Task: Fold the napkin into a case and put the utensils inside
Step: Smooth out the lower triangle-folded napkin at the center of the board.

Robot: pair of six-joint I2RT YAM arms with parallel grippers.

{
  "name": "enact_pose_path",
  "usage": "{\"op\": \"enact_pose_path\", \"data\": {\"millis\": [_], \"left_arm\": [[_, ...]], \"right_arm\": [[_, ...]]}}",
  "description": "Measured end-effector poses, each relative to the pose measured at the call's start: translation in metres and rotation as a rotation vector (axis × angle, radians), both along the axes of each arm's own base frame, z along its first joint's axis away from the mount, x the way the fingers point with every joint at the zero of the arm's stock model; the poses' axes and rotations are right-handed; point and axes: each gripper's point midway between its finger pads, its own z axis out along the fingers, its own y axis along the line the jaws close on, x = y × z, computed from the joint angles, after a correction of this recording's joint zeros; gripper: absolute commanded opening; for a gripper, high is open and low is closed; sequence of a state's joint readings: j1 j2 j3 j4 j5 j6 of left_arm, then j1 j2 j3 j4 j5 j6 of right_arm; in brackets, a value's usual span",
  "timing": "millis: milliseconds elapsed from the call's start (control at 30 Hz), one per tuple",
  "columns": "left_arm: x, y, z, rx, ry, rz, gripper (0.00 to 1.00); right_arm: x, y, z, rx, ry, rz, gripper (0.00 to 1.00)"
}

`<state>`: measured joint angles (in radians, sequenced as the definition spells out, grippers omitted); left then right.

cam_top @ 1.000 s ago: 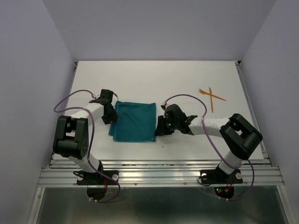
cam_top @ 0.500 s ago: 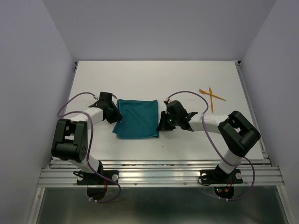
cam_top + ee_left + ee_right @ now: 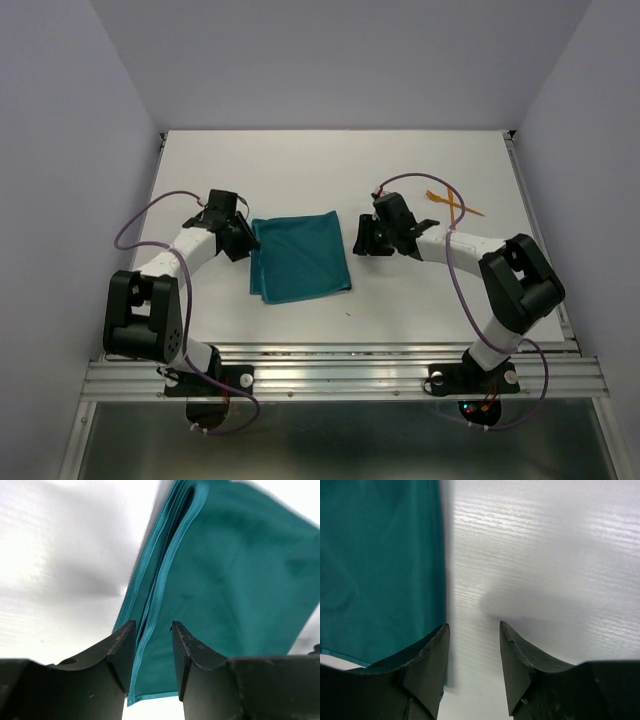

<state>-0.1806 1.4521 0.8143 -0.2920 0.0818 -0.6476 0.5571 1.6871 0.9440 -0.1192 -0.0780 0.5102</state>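
The teal napkin (image 3: 300, 258) lies flat on the white table as a folded rectangle, slightly turned. My left gripper (image 3: 243, 238) is at its upper left corner. In the left wrist view the gripper (image 3: 153, 624) is open by a narrow gap, and the layered hem of the napkin (image 3: 240, 570) runs between the fingers. My right gripper (image 3: 361, 240) is open just off the napkin's right edge. In the right wrist view the gripper (image 3: 473, 625) holds nothing and is over bare table, with the napkin (image 3: 375, 565) to its left. Two orange utensils (image 3: 450, 206) lie crossed at the far right.
The white table (image 3: 300, 170) has a raised rail on its left and right sides and a metal rail along the near edge (image 3: 340, 370). Purple cables loop from both arms above the table.
The napkin has slid to the right and turned a little. My right gripper has drawn back up and to the right, off the napkin's edge. My left gripper has shifted slightly upward.
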Motion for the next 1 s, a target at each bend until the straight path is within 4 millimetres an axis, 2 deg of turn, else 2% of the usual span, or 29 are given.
{"op": "enact_pose_path", "data": {"millis": [200, 267, 333, 400, 500, 600, 1000], "left_arm": [[0.048, 0.008, 0.044, 0.020, -0.121, 0.009, 0.33], [0.063, 0.008, 0.049, 0.025, -0.141, 0.002, 0.32], [0.072, 0.006, 0.044, 0.030, -0.130, -0.008, 0.33], [0.076, 0.005, 0.030, 0.034, -0.096, -0.017, 0.36], [0.073, 0.005, 0.008, 0.044, -0.034, -0.028, 0.38], [0.072, 0.004, -0.004, 0.050, 0.001, -0.038, 0.39], [0.083, 0.000, -0.011, 0.050, -0.004, -0.049, 0.37]], "right_arm": [[0.006, 0.002, 0.020, 0.008, -0.038, 0.010, 0.51], [0.005, 0.002, 0.022, 0.009, -0.040, 0.011, 0.51], [0.005, 0.002, 0.023, 0.010, -0.040, 0.010, 0.51], [0.005, 0.002, 0.023, 0.009, -0.038, 0.010, 0.51], [0.004, 0.001, 0.023, 0.009, -0.038, 0.010, 0.51], [0.003, 0.001, 0.025, 0.009, -0.039, 0.010, 0.51], [0.000, -0.001, 0.023, 0.006, -0.029, 0.007, 0.51]]}}
